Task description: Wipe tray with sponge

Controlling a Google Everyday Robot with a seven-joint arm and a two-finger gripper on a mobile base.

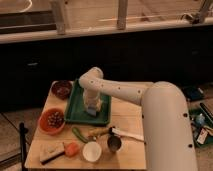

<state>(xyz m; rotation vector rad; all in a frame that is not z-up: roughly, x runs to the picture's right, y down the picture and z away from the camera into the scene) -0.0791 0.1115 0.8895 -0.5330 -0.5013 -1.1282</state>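
The green tray lies on the far middle of the wooden table. My white arm reaches from the right and bends down over the tray. The gripper points down at the tray's right half and is shut on the sponge, a small pale yellowish block with a light blue part, which rests on the tray's surface. The fingers are mostly hidden by the wrist.
A dark bowl stands left of the tray and an orange bowl with dark bits in front of it. Nearer the front are a green vegetable, a knife, a metal cup, a white cup, a beige block and an orange piece.
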